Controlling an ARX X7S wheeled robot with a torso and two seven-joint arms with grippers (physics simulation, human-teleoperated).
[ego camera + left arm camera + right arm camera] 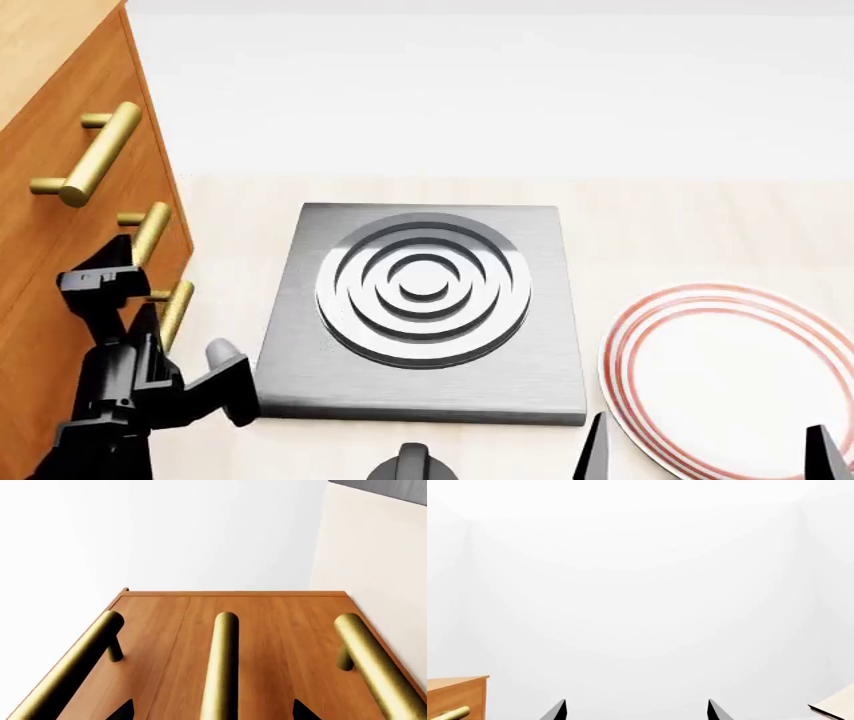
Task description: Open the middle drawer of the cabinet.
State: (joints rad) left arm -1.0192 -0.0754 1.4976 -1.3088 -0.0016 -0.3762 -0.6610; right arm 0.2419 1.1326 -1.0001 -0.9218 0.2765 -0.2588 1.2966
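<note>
Orange-brown cabinet [54,200] cut off at head view's left, middle drawer [230,630] shut, bar handle [222,665] lengthwise between open left gripper [212,711] fingertips, ungrasped, right gripper [635,711] open, empty.

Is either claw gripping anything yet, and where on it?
Nothing is held. The left claw is open, fingertips either side of the middle drawer's handle but not closed on it. The right claw is open and empty.

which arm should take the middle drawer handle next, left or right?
Left. Its tool is open, fingertips either side of the middle drawer's handle and facing the cabinet. The right tool sits low by the red-ringed plate, far from the cabinet, its camera mostly on blank wall.
</note>
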